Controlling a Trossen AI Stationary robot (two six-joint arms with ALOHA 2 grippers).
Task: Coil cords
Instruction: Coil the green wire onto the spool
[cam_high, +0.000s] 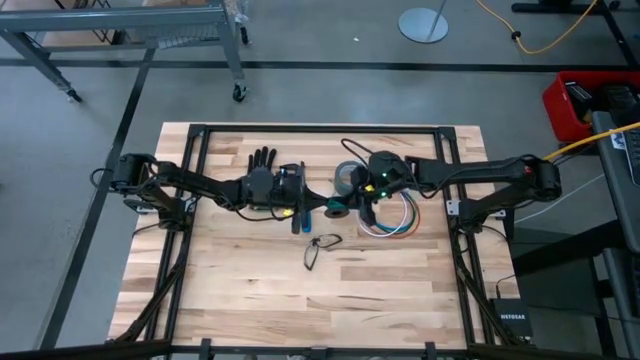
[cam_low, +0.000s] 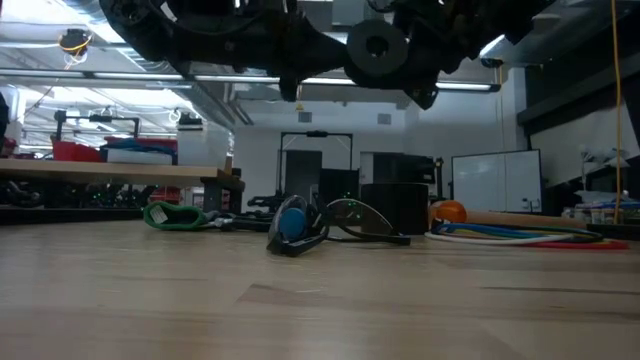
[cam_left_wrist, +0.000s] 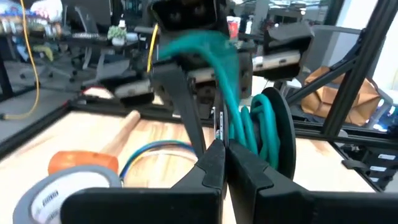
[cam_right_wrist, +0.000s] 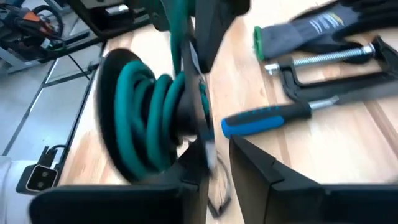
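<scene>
On a wooden bench (cam_high: 240, 290), my left jaws (cam_left_wrist: 221, 163) pinch shut on a teal cable (cam_left_wrist: 249, 124); my right jaws (cam_right_wrist: 214, 158) stand apart beside its coil, the cords (cam_high: 395, 222) near.

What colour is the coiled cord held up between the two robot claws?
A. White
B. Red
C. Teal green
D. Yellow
C: both wrist views show a teal-green coil hanging between the claws, with the left claw pinched shut on one of its strands; the white, blue and orange wires lie flat on the table instead.
</scene>
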